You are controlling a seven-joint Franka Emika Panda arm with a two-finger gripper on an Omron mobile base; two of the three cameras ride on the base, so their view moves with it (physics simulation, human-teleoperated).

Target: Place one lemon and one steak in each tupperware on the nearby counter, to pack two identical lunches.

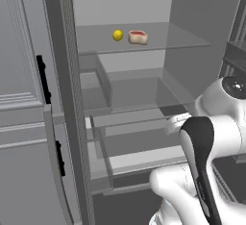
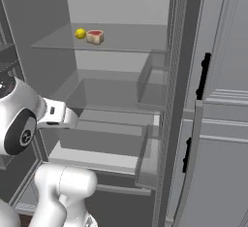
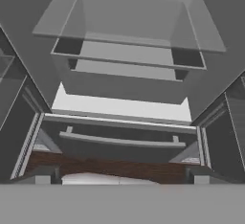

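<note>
On upper glass shelf (image 1: 158, 43) of open fridge: lemon (image 1: 117, 35), steak (image 1: 138, 37) just beside it, apart | lower shelves (image 3: 129, 36) and drawers (image 3: 119, 144): bare grey | arm (image 2: 29, 119): raised before fridge, well below the food | gripper (image 3: 119, 181): jaws wide apart, holding nothing, facing the drawers.

Flat, even rendered light; soft grey shading, no glare; slightly blurry.
</note>
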